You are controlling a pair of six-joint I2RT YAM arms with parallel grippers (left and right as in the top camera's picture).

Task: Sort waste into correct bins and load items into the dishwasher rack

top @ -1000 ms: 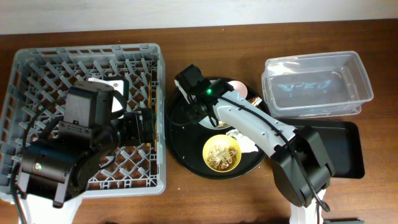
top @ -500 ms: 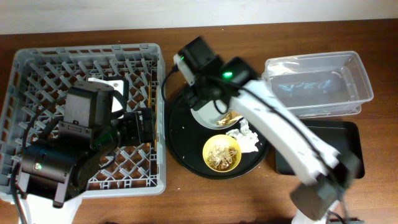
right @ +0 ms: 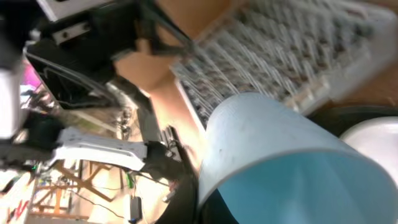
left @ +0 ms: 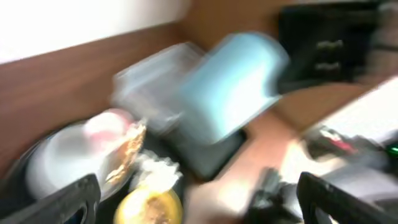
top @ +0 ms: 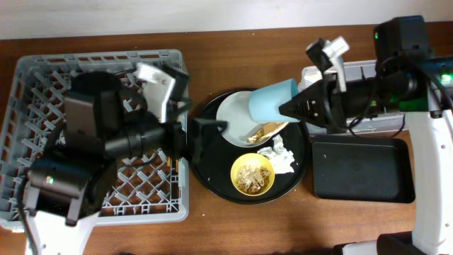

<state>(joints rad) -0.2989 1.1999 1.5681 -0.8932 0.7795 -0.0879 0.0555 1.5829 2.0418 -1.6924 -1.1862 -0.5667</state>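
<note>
**A:** Cup status?

**B:** Right gripper (top: 291,106) is clamped on the light-blue cup (top: 271,101). Cup lies sideways in the air, above the right part of the plate (top: 233,113) on the round black tray (top: 209,170). Off the table and pointed left, so I read it as a carry toward the rack (top: 99,57).

**A:** Why is the left arm out there?

**B:** Could be a handover, or just parked. Left gripper (top: 207,136) sits at the tray's left edge, jaws spread wide, nothing in them, facing the cup. Left wrist view is blurred, but the cup shows ahead of the fingers, not between them.

**A:** Gap?

**B:** Cup is near the left gripper, off to its right, not touching. Yellow bowl (top: 253,174) and napkin (top: 283,157) lie on the tray below.
</note>
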